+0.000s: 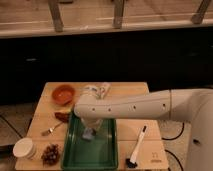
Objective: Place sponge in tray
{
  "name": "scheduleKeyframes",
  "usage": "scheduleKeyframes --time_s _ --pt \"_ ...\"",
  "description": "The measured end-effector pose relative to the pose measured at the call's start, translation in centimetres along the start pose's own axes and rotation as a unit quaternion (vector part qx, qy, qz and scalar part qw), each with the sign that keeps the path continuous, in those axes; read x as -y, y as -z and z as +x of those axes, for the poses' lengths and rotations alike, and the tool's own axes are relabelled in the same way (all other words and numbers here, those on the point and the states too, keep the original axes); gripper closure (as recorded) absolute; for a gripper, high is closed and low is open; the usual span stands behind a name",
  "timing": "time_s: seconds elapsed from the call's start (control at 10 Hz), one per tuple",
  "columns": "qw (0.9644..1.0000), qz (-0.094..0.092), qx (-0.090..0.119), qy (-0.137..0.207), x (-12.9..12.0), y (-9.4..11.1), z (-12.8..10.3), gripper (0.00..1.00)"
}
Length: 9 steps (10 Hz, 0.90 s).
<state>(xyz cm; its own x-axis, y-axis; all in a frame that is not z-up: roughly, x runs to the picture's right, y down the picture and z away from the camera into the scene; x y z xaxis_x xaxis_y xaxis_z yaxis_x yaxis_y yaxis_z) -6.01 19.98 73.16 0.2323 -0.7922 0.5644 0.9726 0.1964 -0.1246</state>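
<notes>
The green tray [82,155] lies on the wooden table, left of the middle. The small grey-blue sponge [89,134] is inside the tray's far half, right under my gripper [94,128]. The gripper hangs down from the white arm, which reaches in from the right across the tray's far end. I cannot tell whether the sponge rests on the tray floor or is still held.
An orange bowl [63,93] and a pale wrapped item [98,90] stand behind the tray. A red-brown item [61,116], a fork [50,131], a white cup [24,147] and a dark cluster [50,153] lie on the left. A white-handled black brush [137,147] lies on the right.
</notes>
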Motion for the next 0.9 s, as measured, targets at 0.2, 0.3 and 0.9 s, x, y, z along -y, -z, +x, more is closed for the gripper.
scheduleKeyframes --time_s 0.2,0.3,0.9 --pt "1.0 0.001 0.001 0.006 0.1 -0.01 -0.04 0.58" --pt "1.0 0.001 0.001 0.008 0.12 -0.02 -0.09 0.58" --pt "0.9998 0.004 0.004 0.02 0.29 -0.07 -0.28 0.48"
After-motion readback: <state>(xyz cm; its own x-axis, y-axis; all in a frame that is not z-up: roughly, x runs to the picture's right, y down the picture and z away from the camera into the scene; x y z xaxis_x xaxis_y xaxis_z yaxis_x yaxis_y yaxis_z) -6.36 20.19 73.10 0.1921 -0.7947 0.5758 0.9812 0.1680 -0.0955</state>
